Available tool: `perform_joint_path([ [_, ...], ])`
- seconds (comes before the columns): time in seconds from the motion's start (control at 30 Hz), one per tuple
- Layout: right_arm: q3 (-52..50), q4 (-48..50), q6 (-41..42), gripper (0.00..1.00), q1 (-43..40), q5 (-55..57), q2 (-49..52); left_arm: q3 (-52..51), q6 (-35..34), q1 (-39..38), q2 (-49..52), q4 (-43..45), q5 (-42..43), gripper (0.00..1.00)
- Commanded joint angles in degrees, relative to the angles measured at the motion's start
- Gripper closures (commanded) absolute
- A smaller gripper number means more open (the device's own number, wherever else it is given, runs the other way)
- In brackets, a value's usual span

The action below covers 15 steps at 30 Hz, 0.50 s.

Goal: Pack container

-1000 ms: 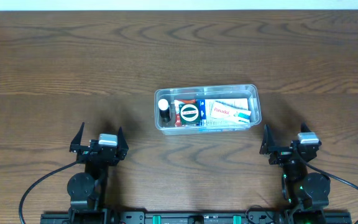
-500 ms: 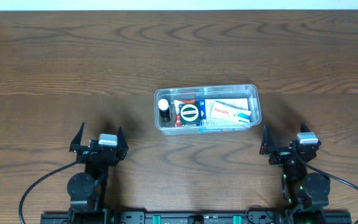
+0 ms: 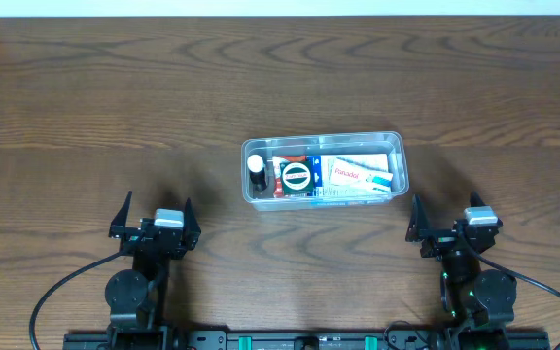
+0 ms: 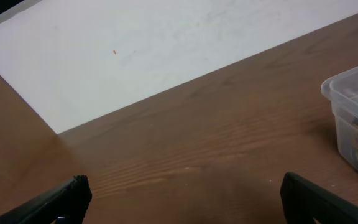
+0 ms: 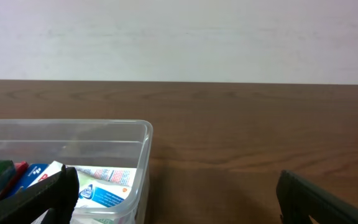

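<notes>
Clear plastic rectangular container [image 3: 323, 135], overhead, holds a white-capped bottle [image 3: 256, 165] and flat printed boxes [image 3: 358, 174]. Nothing lies loose around it, so packing looks finished. Left gripper [image 3: 156, 210] and right gripper [image 3: 444, 208] sit well apart from it, fingers spread, empty. Left wrist: its corner at right. Right wrist: its wall at left, boxes inside.

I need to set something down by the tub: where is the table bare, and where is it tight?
Bare wood spans the table beyond the container, left and right of it, and the strip between it and the left gripper and right gripper. Crowded: inside the container, filled with boxes and a bottle.
</notes>
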Motion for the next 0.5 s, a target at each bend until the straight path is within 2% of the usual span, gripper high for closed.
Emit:
perform_joint_path([
  [0.0,-0.1,-0.3,-0.7,0.01,0.5,-0.6,-0.4,-0.8,0.5,0.0,-0.3,-2.2,-0.1,0.02],
  [0.3,-0.1,-0.3,-0.7,0.01,0.5,-0.6,-0.4,-0.8,-18.6,0.0,-0.4,-2.0,1.2,0.02],
  [0.4,-0.1,-0.3,-0.7,0.01,0.5,-0.6,-0.4,-0.8,-31.6,0.0,-0.4,-2.1,-5.7,0.02],
  [0.47,-0.1,-0.3,-0.7,0.01,0.5,-0.6,-0.4,-0.8,-36.9,0.0,-0.4,-2.1,-9.1,0.02],
])
